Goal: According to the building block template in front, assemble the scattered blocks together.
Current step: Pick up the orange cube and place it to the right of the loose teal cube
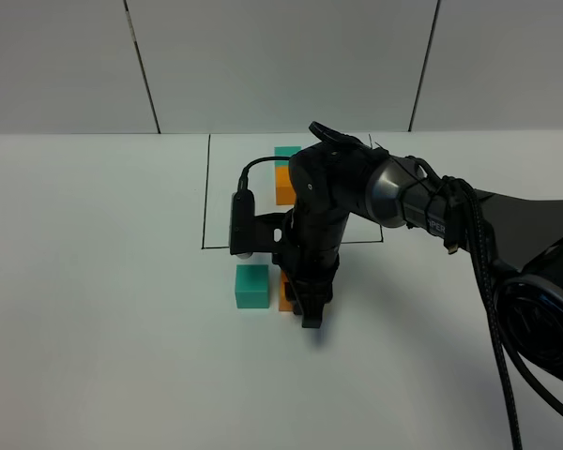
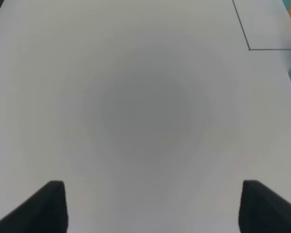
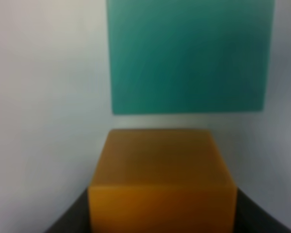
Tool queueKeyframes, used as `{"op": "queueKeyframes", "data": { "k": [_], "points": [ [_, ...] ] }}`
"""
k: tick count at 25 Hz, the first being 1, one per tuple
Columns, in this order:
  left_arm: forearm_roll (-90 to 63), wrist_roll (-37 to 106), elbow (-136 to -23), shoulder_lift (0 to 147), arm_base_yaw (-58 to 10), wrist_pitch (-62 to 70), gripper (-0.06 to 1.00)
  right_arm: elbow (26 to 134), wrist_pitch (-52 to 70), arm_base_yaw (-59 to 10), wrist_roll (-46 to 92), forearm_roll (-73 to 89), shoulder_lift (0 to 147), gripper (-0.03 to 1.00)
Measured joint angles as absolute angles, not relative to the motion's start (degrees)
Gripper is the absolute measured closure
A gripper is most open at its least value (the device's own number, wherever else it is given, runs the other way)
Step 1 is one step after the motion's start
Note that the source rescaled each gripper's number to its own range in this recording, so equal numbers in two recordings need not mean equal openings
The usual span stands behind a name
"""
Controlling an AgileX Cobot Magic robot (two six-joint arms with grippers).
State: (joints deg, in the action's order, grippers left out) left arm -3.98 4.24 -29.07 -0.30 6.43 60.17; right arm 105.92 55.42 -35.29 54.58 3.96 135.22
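Filling right end effector (image 1: 306,304), apparently: orange cube (image 3: 161,179) (teal cube (image 3: 189,53) near).

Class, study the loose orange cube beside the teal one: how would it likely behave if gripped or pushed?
The orange cube has flat faces, so it should probably slide rather than roll. Its matte surface likely holds well between the fingers. Straight edges suggest it is stiff.

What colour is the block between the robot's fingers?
It's an orange block; the right wrist view shows it best.
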Motion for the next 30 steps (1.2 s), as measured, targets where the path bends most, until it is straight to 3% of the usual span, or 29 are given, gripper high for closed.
{"op": "queueKeyframes", "data": {
  "k": [30],
  "points": [
    [-4.0,4.2,-29.1,-0.3,6.4,60.2,0.32,106.3,52.8,-35.5,54.7,5.6,136.2,0.95]
  ]
}}
